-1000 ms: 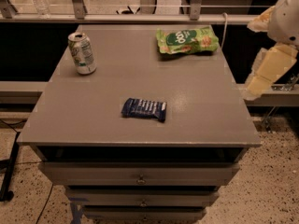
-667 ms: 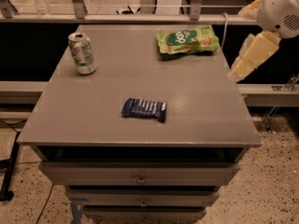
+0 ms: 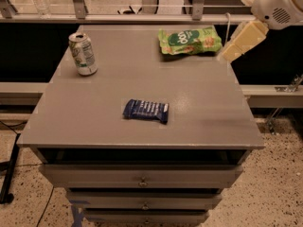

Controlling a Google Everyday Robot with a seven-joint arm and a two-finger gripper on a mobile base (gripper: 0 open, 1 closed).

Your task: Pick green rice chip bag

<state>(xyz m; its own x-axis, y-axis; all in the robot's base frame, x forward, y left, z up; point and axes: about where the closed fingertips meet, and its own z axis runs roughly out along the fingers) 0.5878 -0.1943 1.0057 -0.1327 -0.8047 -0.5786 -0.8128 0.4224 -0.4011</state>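
Upright near the left far side of the worktop [image 3: 199,103] stands a green-and-white drink can [image 3: 83,53]; whether anything is in it cannot be told. A small dark blue wrapped bar [image 3: 146,110] lies flat around the middle, well apart from the can; neither is wanted. The green rice chip bag [image 3: 189,40] lies flat towards the far right corner, its long axis running left to right, roughly along the far edge. The gripper [image 3: 234,48] hangs just beyond the bag's right end, off the worktop's right edge and seemingly above the surface; it holds nothing, and it is open. So the bag lies to the gripper's left and a little lower; the reach would likely be a short one across and down. Below the worktop sit drawers [image 3: 142,178]; their contents are hidden.
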